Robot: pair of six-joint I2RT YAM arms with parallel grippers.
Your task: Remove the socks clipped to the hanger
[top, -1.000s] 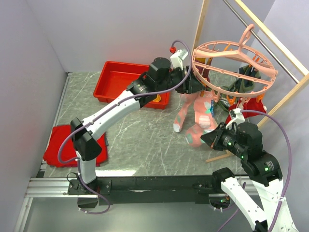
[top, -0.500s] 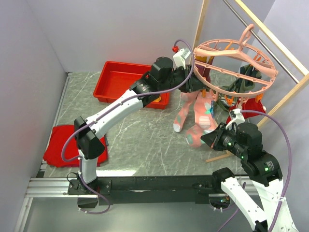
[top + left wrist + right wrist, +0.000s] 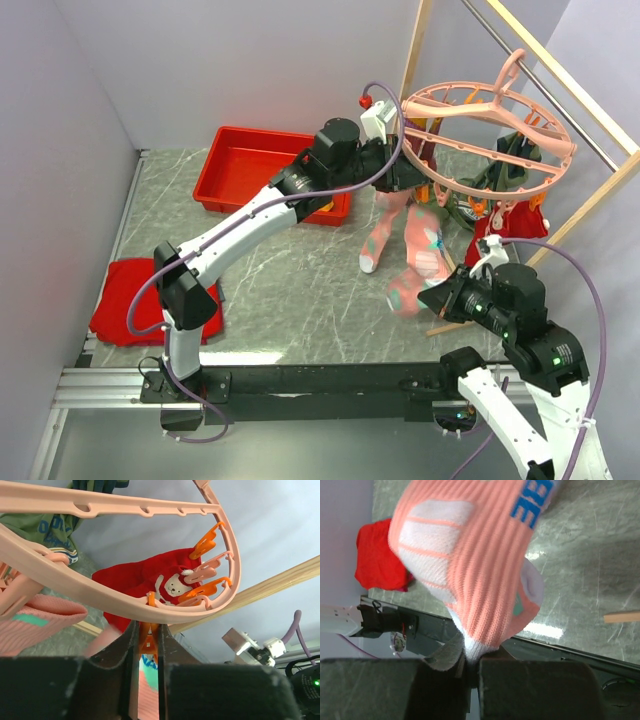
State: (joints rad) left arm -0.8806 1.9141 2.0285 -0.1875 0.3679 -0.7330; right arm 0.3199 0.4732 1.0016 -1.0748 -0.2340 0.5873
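Note:
The round pink hanger (image 3: 468, 100) hangs at the back right; its ring (image 3: 75, 582) crosses the left wrist view. My left gripper (image 3: 408, 180) is at the ring's left edge, its jaws (image 3: 148, 645) shut on an orange clip (image 3: 148, 640). A pink and mint sock (image 3: 420, 245) hangs below that clip; I cannot tell if the clip still grips it. My right gripper (image 3: 437, 297) is shut on that sock's heel (image 3: 470, 555), with the jaws (image 3: 472, 662) pinching the white fabric. A second pink sock (image 3: 375, 240), a red sock (image 3: 160, 582) and an olive green sock (image 3: 45, 530) hang from the ring.
A red tray (image 3: 255, 170) sits at the back left of the table. A flat red cloth (image 3: 125, 300) lies at the left front. The wooden-framed rail (image 3: 590, 200) runs behind the hanger on the right. Purple cables loop off both arms.
My right gripper has drawn back toward the near edge with the sock heel, and the pink sock has stretched down and forward. The left gripper stays at the clip.

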